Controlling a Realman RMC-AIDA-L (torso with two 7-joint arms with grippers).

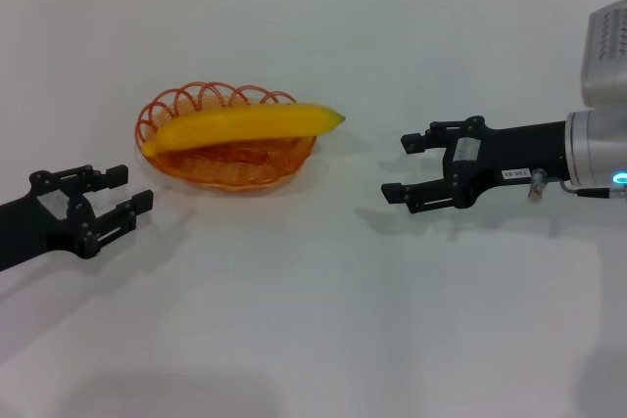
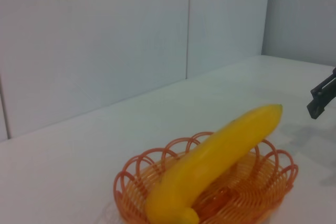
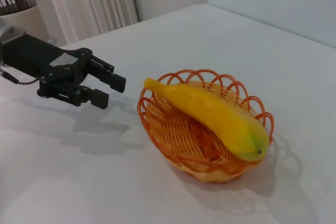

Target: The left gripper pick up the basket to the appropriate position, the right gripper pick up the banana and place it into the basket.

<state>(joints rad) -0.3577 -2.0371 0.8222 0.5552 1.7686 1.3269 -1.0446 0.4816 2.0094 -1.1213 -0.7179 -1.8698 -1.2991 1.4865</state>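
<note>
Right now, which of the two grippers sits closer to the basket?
The left gripper, the plain black one, open just off the basket's left end. The right gripper, white-labelled with a silver wrist, is open farther away.

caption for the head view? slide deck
Banana lies across the orange basket on the white table; left gripper and right gripper flank it, jaws open.
</note>
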